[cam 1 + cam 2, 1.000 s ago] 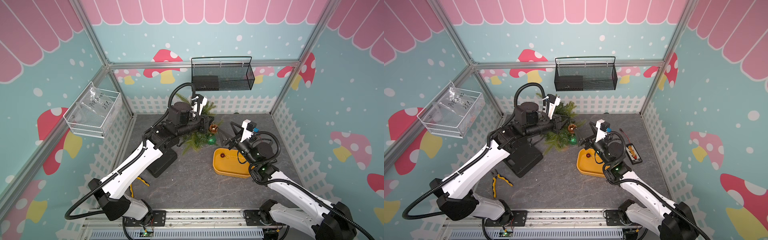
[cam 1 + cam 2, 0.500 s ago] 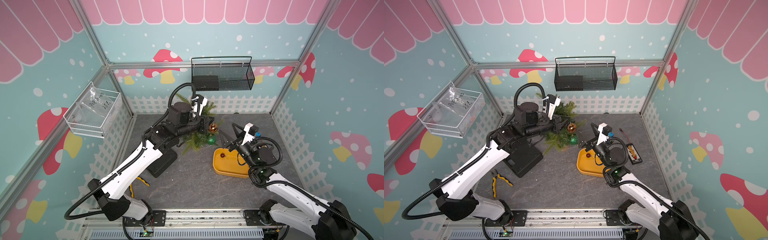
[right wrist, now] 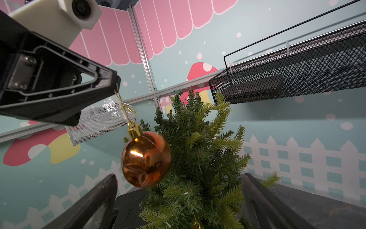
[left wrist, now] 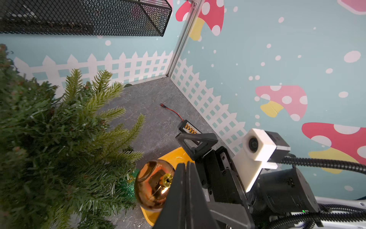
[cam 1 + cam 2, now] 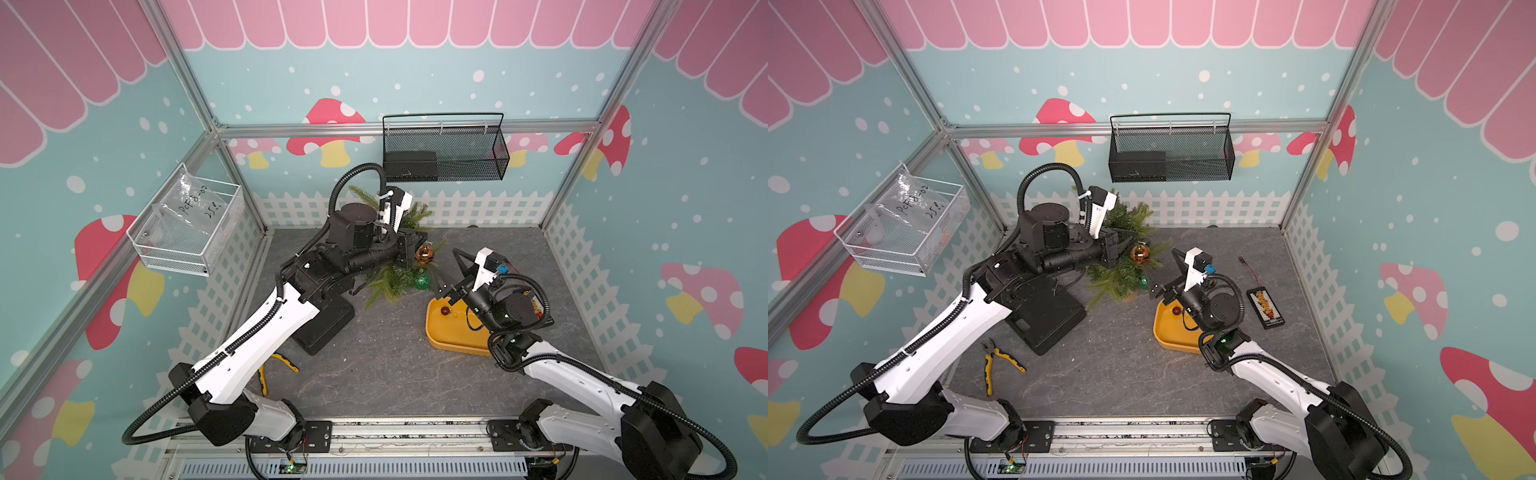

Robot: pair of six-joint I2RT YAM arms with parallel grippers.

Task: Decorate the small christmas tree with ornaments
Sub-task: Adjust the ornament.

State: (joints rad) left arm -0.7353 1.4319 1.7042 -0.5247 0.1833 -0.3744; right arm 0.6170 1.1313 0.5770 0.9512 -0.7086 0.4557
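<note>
Beside the tree, the left pincer is pressed together on a gold string. The glossy orange ball hangs from it, cap up, just beside the bristly tree (upright, tip pointing up). The right pincer is spread near the glittery green ball low on the tree. A tiny red ball lies in the oblong yellow tray. A bag reads roughly "PCF8-02".

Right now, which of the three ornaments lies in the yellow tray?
The small red ball. The orange-gold ball hangs from the left gripper; the green ball is by the tree's lower branches.
</note>
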